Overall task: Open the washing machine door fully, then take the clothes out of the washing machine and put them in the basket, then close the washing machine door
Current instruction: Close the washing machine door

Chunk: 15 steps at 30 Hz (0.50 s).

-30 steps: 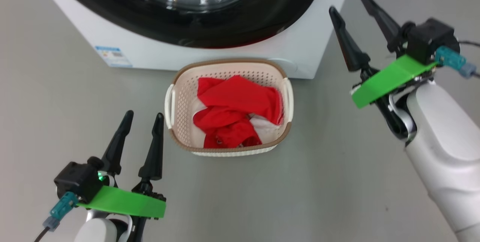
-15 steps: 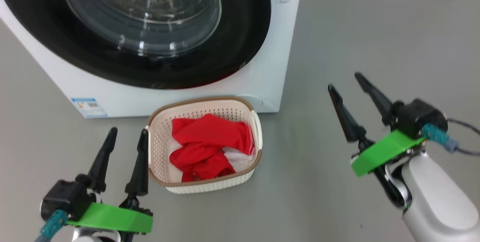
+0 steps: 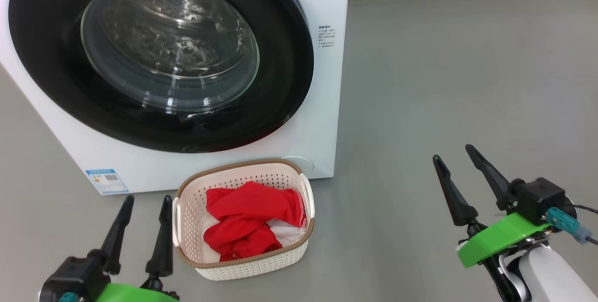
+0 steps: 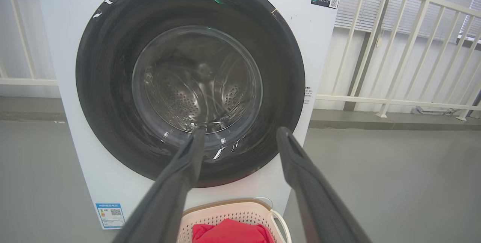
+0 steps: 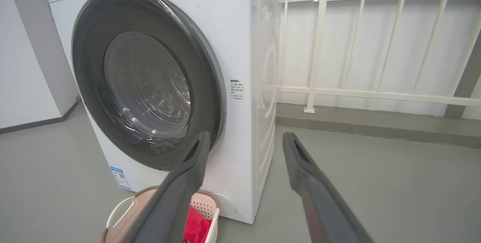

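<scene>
Door's flat against the front: the washing machine door (image 3: pixel 163 56), glossy black rim and glass bowl, sits on the white washing machine (image 3: pixel 322 105), and through the glass the drum looks bare. The clothes (image 3: pixel 247 218), red with white, lie heaped in the basket (image 3: pixel 252 267), which stands on the floor (image 3: pixel 444 82) just below the door. What could spoil it? I cannot tell whether the latch has caught; if it hasn't, the door could swing out and hit the basket rim right under it. And the left gripper (image 3: pixel 146 199) hangs just beside the basket's handle, so a careless sweep of that arm would shove or tip it and spill the load. The left gripper is spread wide, holding nothing, touching nothing. The right gripper (image 3: pixel 452 152), well off to the side above the floor, is just as wide and just as empty.
</scene>
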Available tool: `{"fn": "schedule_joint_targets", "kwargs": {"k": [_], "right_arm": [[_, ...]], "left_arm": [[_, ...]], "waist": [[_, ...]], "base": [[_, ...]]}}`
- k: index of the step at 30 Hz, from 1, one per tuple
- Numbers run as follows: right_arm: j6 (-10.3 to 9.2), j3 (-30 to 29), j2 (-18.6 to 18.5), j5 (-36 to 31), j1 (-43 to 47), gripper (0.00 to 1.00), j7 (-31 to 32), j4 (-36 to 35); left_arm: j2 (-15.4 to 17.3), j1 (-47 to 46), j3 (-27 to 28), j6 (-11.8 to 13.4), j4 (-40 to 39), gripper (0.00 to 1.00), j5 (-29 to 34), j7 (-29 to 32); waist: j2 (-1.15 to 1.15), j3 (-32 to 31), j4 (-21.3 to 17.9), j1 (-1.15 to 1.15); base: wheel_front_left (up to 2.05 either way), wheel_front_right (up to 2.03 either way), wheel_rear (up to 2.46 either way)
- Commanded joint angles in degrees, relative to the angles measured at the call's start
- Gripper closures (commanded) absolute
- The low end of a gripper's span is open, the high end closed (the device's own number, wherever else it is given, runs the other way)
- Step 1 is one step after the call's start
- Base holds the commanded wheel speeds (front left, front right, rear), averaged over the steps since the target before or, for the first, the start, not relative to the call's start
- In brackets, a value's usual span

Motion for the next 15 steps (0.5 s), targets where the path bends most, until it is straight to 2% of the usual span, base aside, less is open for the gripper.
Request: {"fn": "schedule_joint_targets", "kwargs": {"k": [1,15], "right_arm": [[-0.06,-0.3,-0.1,-0.8,0.4,0.00,0.0,-2.1],[-0.06,-4.3,1.9,-3.8,6.8,0.00,0.0,-6.4]], "left_arm": [[1.1,-0.5,2.5,-0.3,-1.3,0.00,0.4,-0.4],[1.2,3.6,4.6,-0.3,-1.4,0.00,2.0,-0.4]], "waist": [[0.00,-0.8,-0.6,0.00],[0.00,-2.6,-1.8,0.00]], "base": [[0.00,0.00,0.00],[0.00,0.00,0.00]]}}
